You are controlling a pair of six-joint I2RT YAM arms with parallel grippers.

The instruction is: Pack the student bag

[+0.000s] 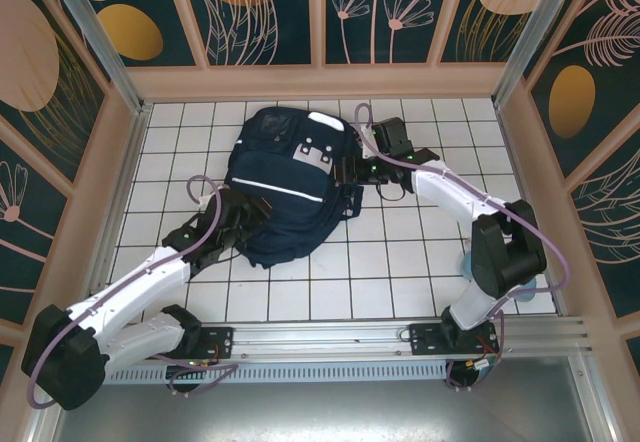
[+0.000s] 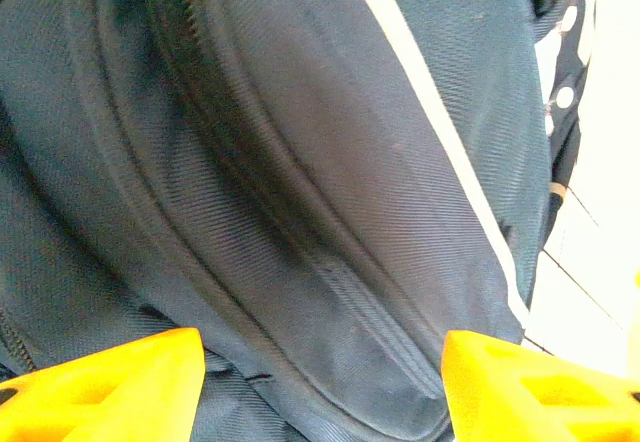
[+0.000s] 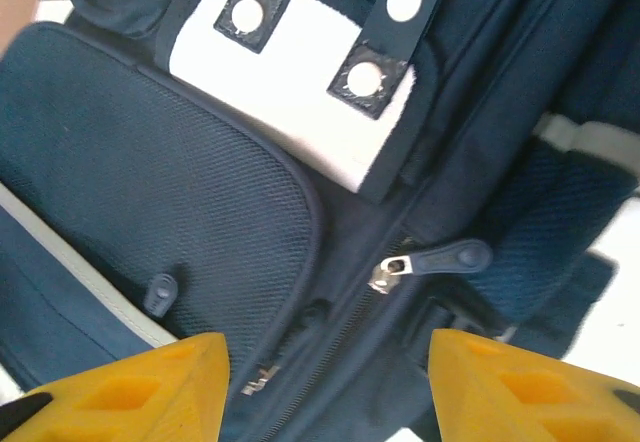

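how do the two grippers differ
The left gripper sits at the student bag's near left edge, the right gripper at its far right. The left gripper faces plain fabric and the white stripe; the right gripper faces the white patch and zipper pull. Both are open.

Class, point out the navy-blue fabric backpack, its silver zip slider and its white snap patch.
Navy-blue fabric backpack (image 1: 280, 224): top external view, front panel below stripe.
Silver zip slider (image 3: 391, 270): right wrist view, metal body.
White snap patch (image 3: 292, 100): right wrist view, bare middle.

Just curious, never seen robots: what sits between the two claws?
The student bag, lying on the white tiled table; the top view shows the left claw and right claw at its opposite sides.
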